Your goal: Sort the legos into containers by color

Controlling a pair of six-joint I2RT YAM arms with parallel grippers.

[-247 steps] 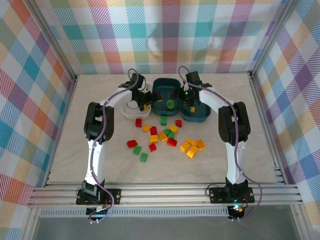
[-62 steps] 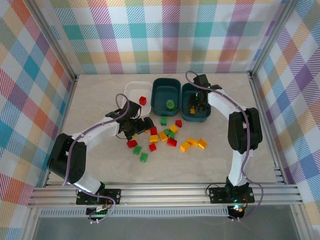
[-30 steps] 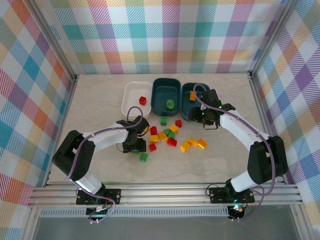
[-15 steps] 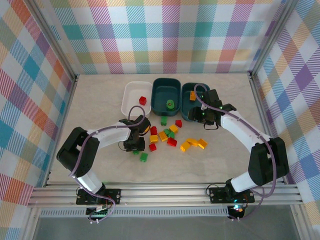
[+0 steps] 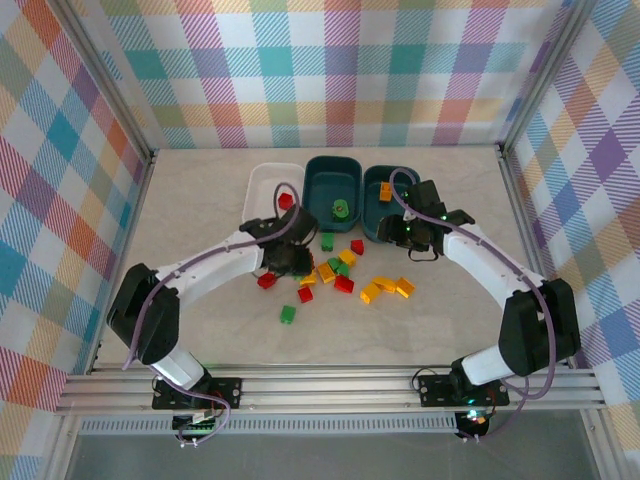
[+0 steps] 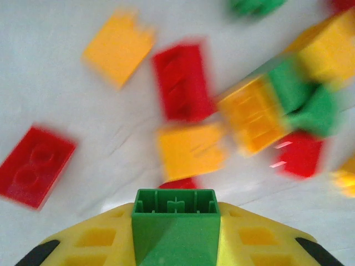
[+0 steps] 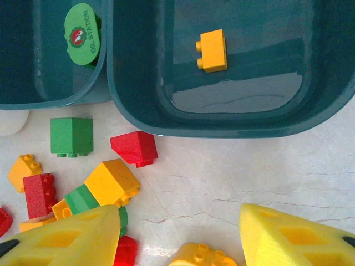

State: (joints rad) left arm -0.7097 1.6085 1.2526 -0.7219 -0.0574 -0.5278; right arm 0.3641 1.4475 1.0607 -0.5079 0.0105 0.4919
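In the left wrist view a green lego (image 6: 176, 221) sits clamped between the yellow fingers of my left gripper (image 6: 176, 206), which is shut on it above the loose pile. From above, the left gripper (image 5: 288, 257) hovers at the pile's left edge, in front of the white container (image 5: 262, 180). Red, green and orange legos (image 5: 336, 269) lie scattered in front of the containers. My right gripper (image 7: 177, 235) is open over bare table just in front of the right teal container (image 7: 222, 119), which holds one orange lego (image 7: 212, 50). The middle teal container (image 5: 331, 172) holds a green piece (image 7: 83, 27).
A red lego (image 5: 286, 200) lies in the white container. A single green lego (image 5: 287, 315) and a red one (image 5: 266, 281) lie nearest the arms. A cluster of orange legos (image 5: 386, 288) sits right of the pile. Frame rails run along the table edges.
The left gripper has shut on a green lego at the pile's near left and lifted it back toward the containers. The right arm has barely moved.
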